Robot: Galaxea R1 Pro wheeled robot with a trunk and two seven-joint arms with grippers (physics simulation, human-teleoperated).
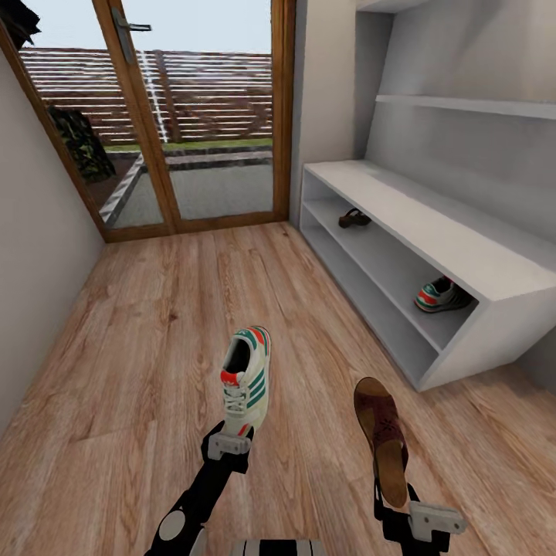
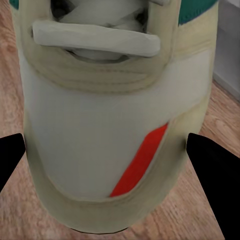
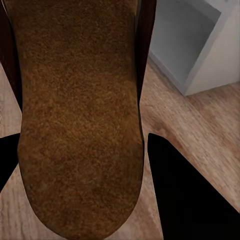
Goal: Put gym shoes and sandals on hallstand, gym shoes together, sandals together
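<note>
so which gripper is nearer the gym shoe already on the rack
Right. The right gripper, holding a sandal, is closer to the shelved gym shoe; the left gripper, holding the other gym shoe, is farther.

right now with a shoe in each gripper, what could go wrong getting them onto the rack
1. The left gripper pinches the held gym shoe only at its toe, so it may swing or slip.
2. The right gripper holds the held sandal by one end; same risk.
3. Their mates, shelved sandal and shelved gym shoe, sit far apart in the hallstand, complicating pairing.

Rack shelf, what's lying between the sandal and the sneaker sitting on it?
Nothing. In the head view, the shelf is bare between the sandal at its far end and the sneaker nearer the robot.
</note>
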